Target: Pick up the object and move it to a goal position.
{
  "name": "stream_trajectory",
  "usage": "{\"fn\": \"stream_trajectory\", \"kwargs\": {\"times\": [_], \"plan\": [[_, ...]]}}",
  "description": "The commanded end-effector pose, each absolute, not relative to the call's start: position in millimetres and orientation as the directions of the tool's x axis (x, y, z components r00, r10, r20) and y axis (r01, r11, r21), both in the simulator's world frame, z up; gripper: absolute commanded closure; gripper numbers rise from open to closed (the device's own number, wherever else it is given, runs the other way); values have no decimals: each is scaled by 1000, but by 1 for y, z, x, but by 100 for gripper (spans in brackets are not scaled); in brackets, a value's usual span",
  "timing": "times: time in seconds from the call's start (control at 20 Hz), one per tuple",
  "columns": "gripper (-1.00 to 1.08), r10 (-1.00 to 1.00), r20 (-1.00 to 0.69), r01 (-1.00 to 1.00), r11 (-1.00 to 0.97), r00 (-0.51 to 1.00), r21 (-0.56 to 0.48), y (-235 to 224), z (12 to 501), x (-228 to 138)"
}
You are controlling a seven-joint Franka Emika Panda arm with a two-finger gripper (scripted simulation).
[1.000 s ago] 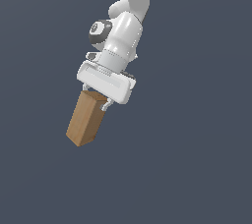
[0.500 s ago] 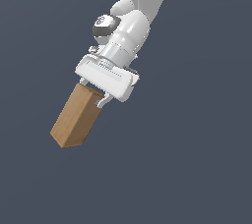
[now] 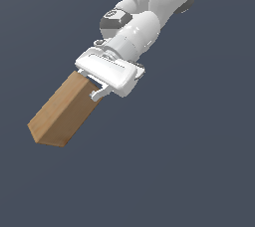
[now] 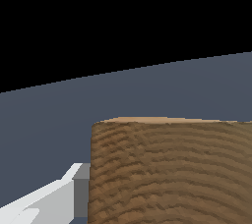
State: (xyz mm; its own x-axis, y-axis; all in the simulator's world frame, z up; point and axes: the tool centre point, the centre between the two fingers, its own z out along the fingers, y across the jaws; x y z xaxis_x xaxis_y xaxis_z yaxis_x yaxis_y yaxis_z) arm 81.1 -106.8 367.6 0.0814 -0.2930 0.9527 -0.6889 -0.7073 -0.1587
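Honestly not much else is showing here: just a flat, dark slate-blue backdrop [image 3: 199, 171] filling the whole exterior view, with no marks or edges on it. In the wrist view that same blue-grey plane [image 4: 147, 90] is running up to a slanted edge, with a solid black area [image 4: 123, 16] sitting beyond it.
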Motion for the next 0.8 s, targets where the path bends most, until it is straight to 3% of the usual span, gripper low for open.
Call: {"fn": "stream_trajectory", "kwargs": {"times": [0.0,0.75], "plan": [[108,-272,962,-696,-694,16,-184,-107,385,83],[108,-183,965,-728,-633,-190,-263,-111,431,79]]}}
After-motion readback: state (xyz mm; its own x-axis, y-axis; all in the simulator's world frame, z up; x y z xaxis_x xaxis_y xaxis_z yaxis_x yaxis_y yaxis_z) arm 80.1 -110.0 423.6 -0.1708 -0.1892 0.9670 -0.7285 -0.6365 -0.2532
